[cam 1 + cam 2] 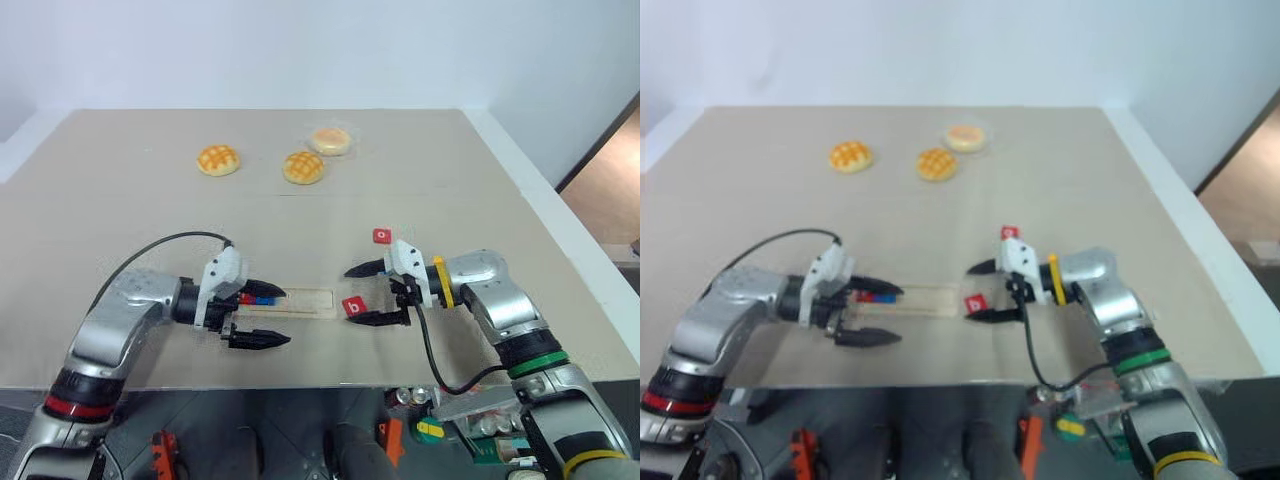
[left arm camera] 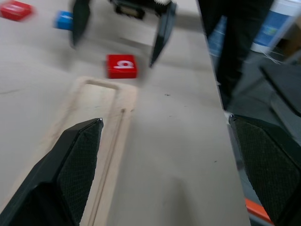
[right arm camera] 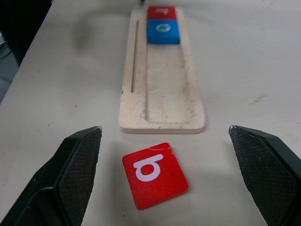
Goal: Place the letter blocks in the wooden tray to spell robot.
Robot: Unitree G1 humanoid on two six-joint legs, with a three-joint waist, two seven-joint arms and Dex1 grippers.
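Quick read, going left to right. Left gripper (image 1: 262, 315) is spread wide w/ nothing in it, hanging over the left end of the wooden tray (image 3: 162, 101). The tray lies along the near edge of the bench (image 1: 420, 150), long axis running left-right, so its open right end faces the other arm.

Two tiles already sit in the groove at the left end, touching: a red tile (image 3: 161, 12) at the very end (letter's hard to read from here) and the blue o (image 3: 162, 31) right next to it. Rest of the groove is bare.

Just off the tray's right end, flat on the bench, is the red b (image 3: 154, 174), sitting a bit crooked to the tray. Right gripper (image 1: 375, 294) is wide open, empty, w/ one finger either side of that b and pointing back toward the tray. So the right arm is way nearer, imo that's the one to grab it.

Another red tile (image 1: 383, 237) w/ a white letter lies a bit further toward the far edge, beside the right gripper.

Next slot is the bare one beside the blue o, so the b has to go leftward along the groove, and prob needs squaring up first.
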